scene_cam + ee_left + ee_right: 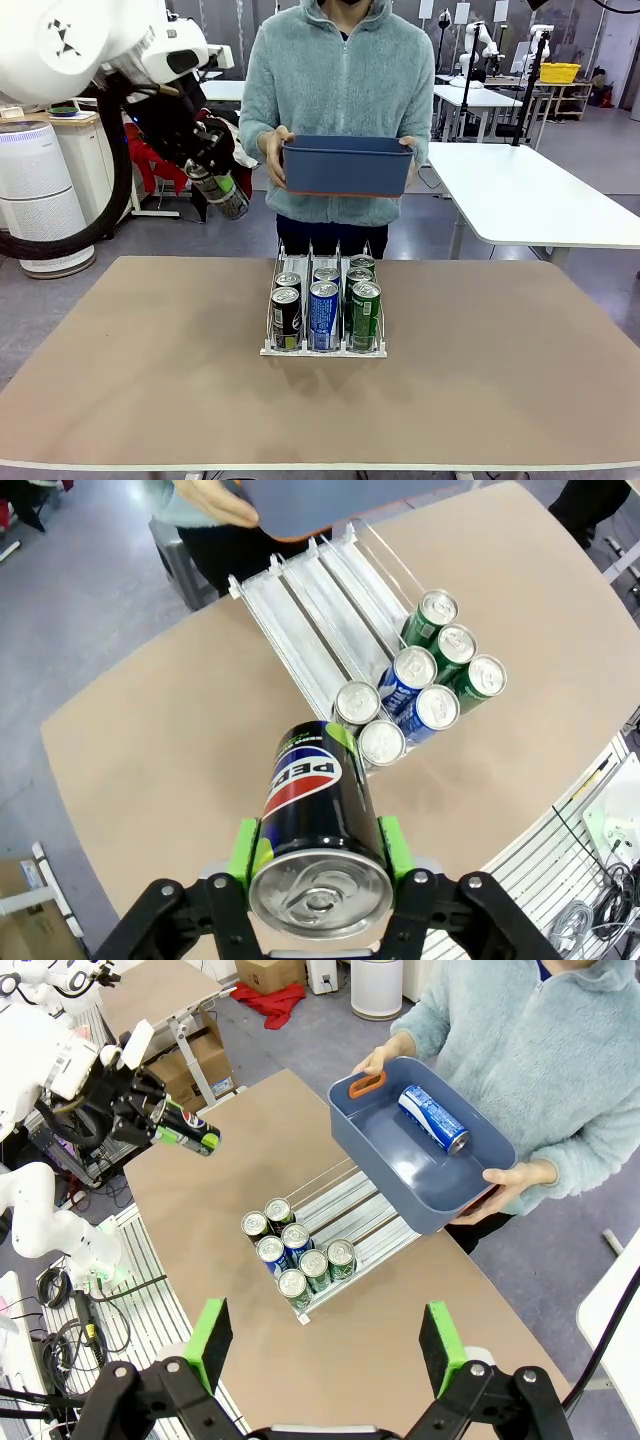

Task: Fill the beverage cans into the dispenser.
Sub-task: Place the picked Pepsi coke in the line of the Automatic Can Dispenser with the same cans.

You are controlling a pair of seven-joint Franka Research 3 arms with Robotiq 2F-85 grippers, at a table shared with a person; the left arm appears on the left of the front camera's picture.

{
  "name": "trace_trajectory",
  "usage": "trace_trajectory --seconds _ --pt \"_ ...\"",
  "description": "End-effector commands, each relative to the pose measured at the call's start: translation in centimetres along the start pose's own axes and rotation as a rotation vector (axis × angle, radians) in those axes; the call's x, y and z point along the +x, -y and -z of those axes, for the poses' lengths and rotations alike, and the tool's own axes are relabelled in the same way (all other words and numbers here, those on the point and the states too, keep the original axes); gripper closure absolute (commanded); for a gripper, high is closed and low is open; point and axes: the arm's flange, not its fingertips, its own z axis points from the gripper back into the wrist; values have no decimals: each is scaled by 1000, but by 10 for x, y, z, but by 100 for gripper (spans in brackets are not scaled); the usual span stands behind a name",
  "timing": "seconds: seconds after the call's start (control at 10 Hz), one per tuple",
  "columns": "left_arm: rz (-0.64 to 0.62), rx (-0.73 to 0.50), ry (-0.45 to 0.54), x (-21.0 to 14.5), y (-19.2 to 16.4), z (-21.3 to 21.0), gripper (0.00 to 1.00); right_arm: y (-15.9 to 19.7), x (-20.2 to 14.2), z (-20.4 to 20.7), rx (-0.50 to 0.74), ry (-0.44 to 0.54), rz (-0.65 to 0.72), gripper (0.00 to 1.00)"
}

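Seven cans [413,667] stand in the dispenser [300,630], my left gripper [318,852] grips a black Pepsi can [312,792], my right gripper [325,1338] is open, and one blue can [432,1117] waits in the bin [415,1175].

Left arm [70,45] — glossy white, rounded shells, a small black emblem, a thick black cable [122,170] looping off it. Left pincer [318,848] and right pincer [327,1345]: black frames, bright green pads [243,848]. The person [340,90] wears a fuzzy grey-blue zip fleece.
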Motion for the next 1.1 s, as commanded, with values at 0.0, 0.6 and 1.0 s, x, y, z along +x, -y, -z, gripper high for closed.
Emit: trace_trajectory --seconds 0.0,0.6,1.0 --pt "-13 17 -17 -6 5 0 42 0 0 -1 6 -6 1 0" --pt "-4 1 -14 -3 7 5 42 0 0 -1 6 -6 1 0" --pt "-97 94 -64 0 58 46 42 0 0 -1 6 -6 1 0"
